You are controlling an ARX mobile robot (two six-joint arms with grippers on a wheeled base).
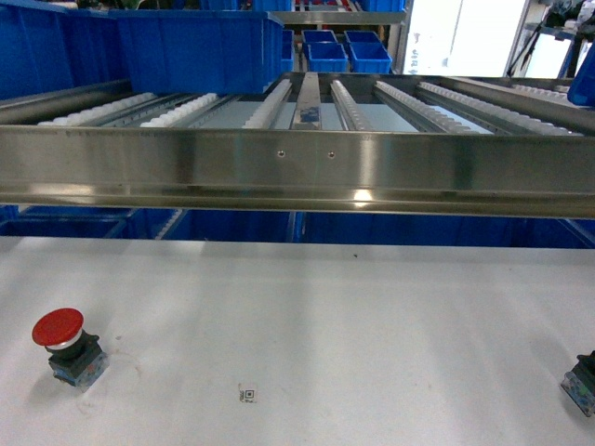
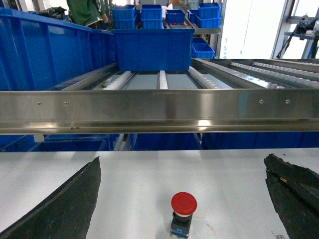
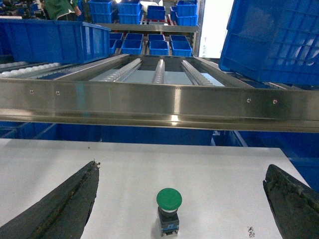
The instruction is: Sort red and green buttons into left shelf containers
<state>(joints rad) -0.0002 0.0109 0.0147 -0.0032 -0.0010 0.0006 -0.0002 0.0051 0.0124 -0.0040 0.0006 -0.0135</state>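
The head view shows a white table (image 1: 307,325) in front of a steel roller shelf (image 1: 297,167); the red button (image 1: 65,346) stands upright at the near left of the table, and at the near right edge only a dark corner of the green button (image 1: 582,383) shows, its cap cut off by the frame; neither arm appears in this view. A small printed code square (image 1: 247,394) lies on the table between them, nearer the red one.

The left wrist view fills in the left side; the left gripper (image 2: 187,199) hangs with its two black fingers (image 2: 65,204) spread wide, holding nothing, and the red button (image 2: 183,213) sits on the table between them, touching neither. Beyond the shelf rail a large blue bin (image 2: 45,52) lies along the far left, and a second blue bin (image 2: 152,49) rests on the rollers at centre; the head view shows the same bins at far left and left of centre.

The right wrist view gives what the head view cuts off; the green button (image 3: 168,211) stands upright, green cap over a dark body, between the widely parted fingers (image 3: 62,206) of the right gripper (image 3: 179,204), which also grips nothing. A tilted blue bin (image 3: 269,40) fills the upper right, and small stacked bins (image 3: 149,45) sit far behind the shelf.
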